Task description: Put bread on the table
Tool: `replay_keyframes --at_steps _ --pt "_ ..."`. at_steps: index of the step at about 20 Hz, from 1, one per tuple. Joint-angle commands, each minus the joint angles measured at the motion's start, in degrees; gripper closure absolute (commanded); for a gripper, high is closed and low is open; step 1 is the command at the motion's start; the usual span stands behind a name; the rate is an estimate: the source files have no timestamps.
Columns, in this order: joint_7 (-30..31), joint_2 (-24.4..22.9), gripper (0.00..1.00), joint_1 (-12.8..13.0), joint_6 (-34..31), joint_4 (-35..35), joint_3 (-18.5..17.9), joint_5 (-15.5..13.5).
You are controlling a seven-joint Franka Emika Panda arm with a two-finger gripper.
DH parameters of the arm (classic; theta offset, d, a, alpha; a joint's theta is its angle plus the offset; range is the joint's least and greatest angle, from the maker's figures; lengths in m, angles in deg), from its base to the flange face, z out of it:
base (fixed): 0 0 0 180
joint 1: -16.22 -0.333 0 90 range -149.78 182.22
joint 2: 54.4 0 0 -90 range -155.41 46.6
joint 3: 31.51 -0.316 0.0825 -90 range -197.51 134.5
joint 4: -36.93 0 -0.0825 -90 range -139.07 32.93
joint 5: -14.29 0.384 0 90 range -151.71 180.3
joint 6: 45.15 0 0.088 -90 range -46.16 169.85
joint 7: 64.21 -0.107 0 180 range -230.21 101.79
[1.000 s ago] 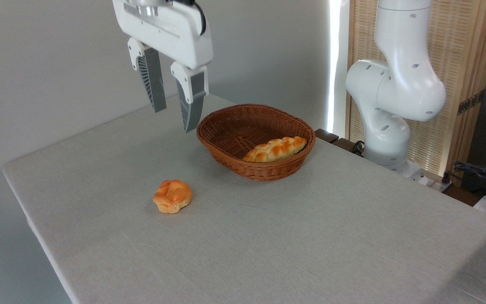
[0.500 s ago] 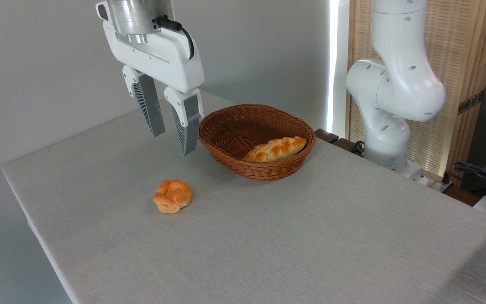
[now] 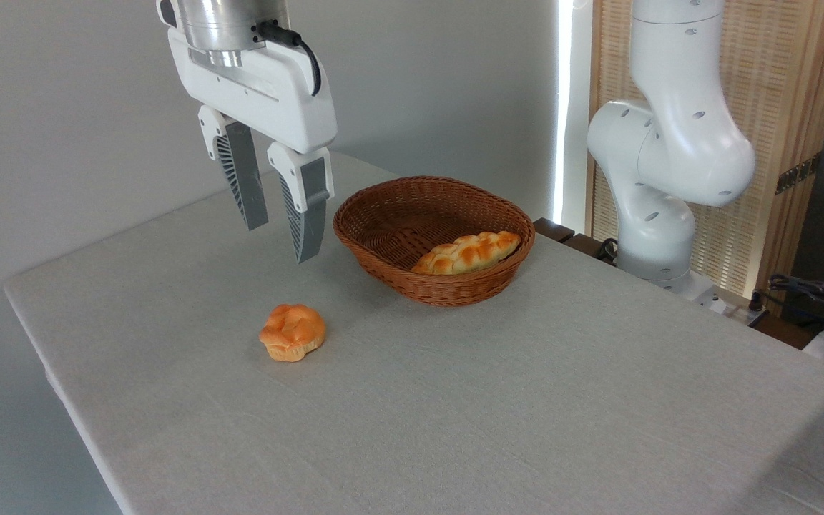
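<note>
The bread (image 3: 292, 332), a small round knotted bun with an orange-golden top, lies on the light grey table (image 3: 498, 400) left of centre. My gripper (image 3: 281, 242) hangs in the air above and behind the bread, apart from it. Its two grey ribbed fingers (image 3: 305, 214) point down, spread open, with nothing between them.
A brown wicker basket (image 3: 433, 275) stands to the right of the gripper, with a longer braided loaf (image 3: 466, 252) inside. The arm's white base (image 3: 659, 186) rises at the back right. The table's left edge runs well to the left of the bread. Cables lie at the far right.
The gripper came down and shifted left, away from the basket. It stayed open throughout. The bread and basket have not moved.
</note>
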Motion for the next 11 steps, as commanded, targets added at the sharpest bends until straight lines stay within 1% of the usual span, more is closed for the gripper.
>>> replay_keyframes --at_steps 1,2,4,5,6,11 --pt "1.6 -0.6 0.00 0.5 2.8 -1.6 0.6 1.1" --pt "1.7 -0.6 0.00 0.5 2.8 -1.6 0.9 1.2" --pt "3.1 -0.5 0.00 0.5 2.9 -1.8 1.9 3.0" --pt "3.9 -0.4 0.00 0.4 2.9 -1.8 2.5 4.5" --pt "4.0 -0.4 0.00 0.4 2.8 -1.8 2.7 5.0" --pt "3.9 -0.5 0.00 0.2 2.5 -1.8 2.6 4.6"
